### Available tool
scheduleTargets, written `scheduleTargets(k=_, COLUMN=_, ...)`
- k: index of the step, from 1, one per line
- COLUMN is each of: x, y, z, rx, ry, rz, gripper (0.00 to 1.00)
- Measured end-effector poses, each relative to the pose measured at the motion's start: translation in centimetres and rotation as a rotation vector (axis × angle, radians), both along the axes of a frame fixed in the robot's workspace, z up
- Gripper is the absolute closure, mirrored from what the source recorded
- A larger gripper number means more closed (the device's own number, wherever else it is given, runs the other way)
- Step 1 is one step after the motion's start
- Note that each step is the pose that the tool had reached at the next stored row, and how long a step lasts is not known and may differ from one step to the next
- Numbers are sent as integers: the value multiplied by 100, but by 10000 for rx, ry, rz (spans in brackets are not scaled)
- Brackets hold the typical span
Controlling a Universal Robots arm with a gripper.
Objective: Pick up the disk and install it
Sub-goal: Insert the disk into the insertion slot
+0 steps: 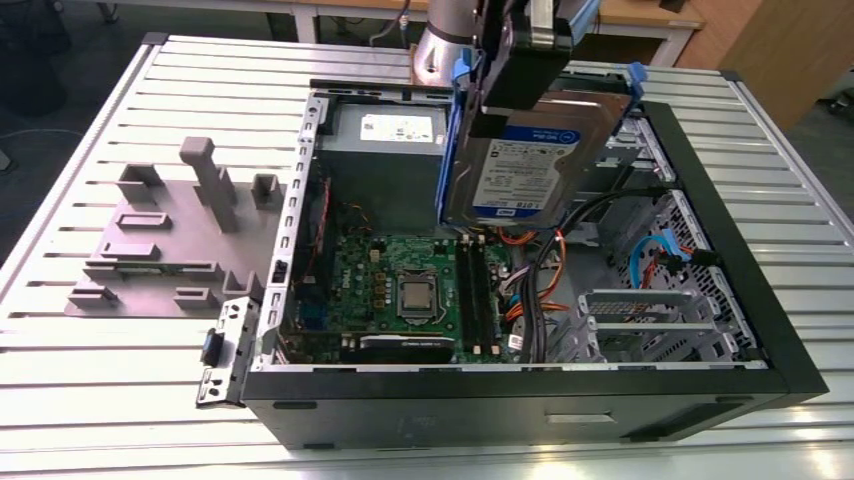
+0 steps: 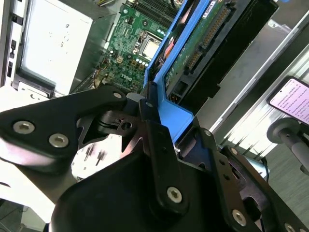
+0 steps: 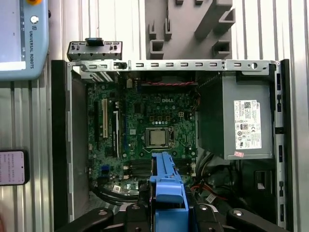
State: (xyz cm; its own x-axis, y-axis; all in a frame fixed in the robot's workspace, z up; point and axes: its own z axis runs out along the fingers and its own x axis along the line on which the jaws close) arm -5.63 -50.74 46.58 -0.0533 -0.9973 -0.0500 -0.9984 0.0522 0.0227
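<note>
Flat silver hard disk [image 1: 527, 165], white-and-blue label, blue plastic frame, is hanging edge-up above the far end of the open black computer case [image 1: 747, 300] on the slatted metal desk [image 1: 80, 380], black tool [image 2: 152, 108] clamping its frame; steady, cable-clear carriage is looking advisable.

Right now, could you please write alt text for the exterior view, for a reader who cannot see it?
The gripper holds the disk nearly upright, label showing, over the open computer case. The motherboard lies below; a grey fixture sits on the table at the exterior view's left.
</note>
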Motion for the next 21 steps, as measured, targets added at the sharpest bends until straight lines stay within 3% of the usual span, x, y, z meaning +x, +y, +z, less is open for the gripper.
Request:
scheduleTargets(k=5, x=17, y=-52, z=-16, rx=1, ry=-1, rz=0, gripper=63)
scheduleTargets(k=15, x=77, y=-227, z=-54, rx=1, ry=-1, rz=3, gripper=63)
scheduleTargets(k=21, x=161, y=-263, z=-79, rx=1, ry=0, rz=26, gripper=63)
